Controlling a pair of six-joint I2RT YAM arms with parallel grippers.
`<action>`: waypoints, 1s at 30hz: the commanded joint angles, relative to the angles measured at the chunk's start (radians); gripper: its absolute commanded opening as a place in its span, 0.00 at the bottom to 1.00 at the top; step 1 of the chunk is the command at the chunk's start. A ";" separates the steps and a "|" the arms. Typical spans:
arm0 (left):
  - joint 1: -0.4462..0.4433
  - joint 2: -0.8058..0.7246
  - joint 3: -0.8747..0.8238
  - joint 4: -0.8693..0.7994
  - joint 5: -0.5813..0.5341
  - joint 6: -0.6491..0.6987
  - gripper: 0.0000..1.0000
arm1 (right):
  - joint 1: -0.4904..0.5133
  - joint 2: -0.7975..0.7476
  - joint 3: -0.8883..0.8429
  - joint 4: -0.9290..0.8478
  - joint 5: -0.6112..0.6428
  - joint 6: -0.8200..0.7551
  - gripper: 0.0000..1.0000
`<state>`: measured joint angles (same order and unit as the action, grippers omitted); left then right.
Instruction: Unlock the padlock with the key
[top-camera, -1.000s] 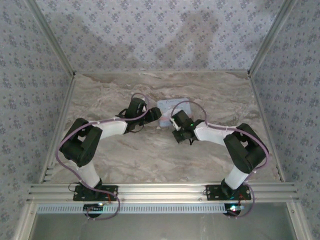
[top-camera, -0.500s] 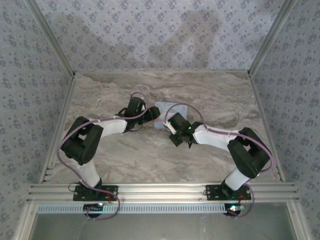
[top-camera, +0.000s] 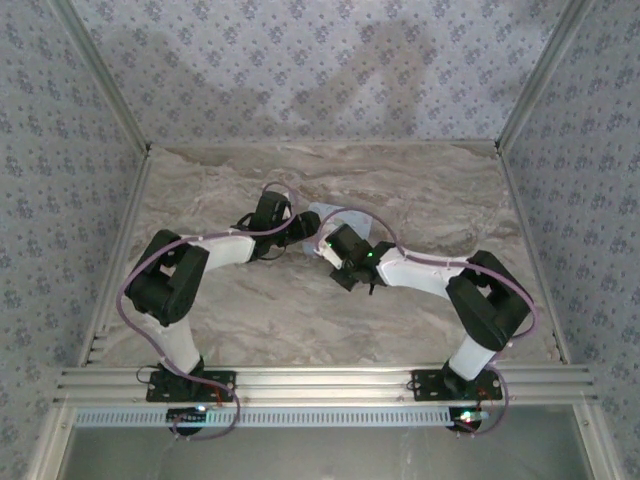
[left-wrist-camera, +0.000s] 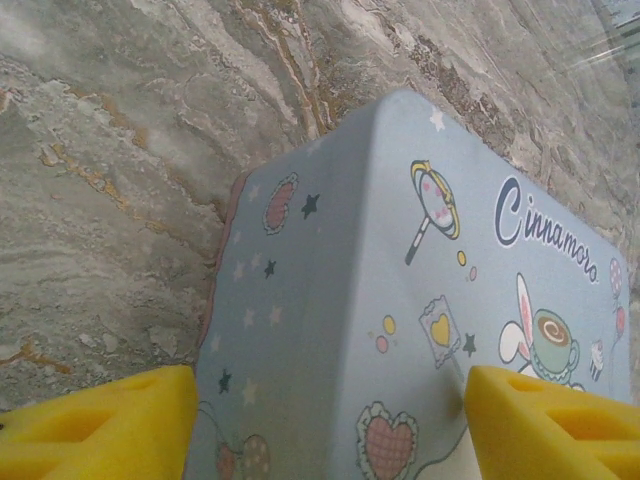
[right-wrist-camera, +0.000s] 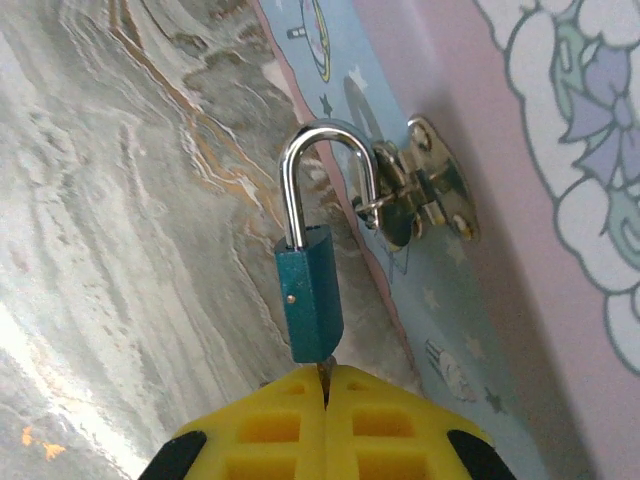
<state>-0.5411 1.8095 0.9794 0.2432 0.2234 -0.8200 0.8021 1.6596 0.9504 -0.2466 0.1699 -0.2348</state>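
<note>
Item: padlock, teal, mid-table, its shackle hooked through the hasp of the tin.

We list the right gripper with fingers pressed together on the key, which meets the lock's underside.

The left gripper has its fingers wide apart astride the tin; we cannot tell whether they clamp it.

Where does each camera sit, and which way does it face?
Top external: above and behind the bases, looking down on the table; both arms show.
Left wrist: on the left arm, facing the tin between the open fingers of the left claw.
Right wrist: on the right arm, facing the padlock on the tin's hasp; right claw shut on the key.
Shared: both wrist views see the tin.
</note>
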 joint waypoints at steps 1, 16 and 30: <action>0.001 0.013 0.018 0.020 0.027 -0.001 0.71 | 0.014 0.013 0.035 0.052 0.029 -0.035 0.00; 0.013 -0.115 -0.048 -0.015 -0.037 0.013 0.71 | 0.059 -0.115 -0.031 0.064 0.039 0.005 0.00; 0.023 -0.478 -0.232 -0.150 -0.142 0.045 0.72 | 0.058 -0.452 -0.152 -0.031 0.088 0.242 0.00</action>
<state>-0.5228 1.4010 0.7788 0.1528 0.1162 -0.7940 0.8715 1.2758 0.8108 -0.2226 0.2222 -0.1009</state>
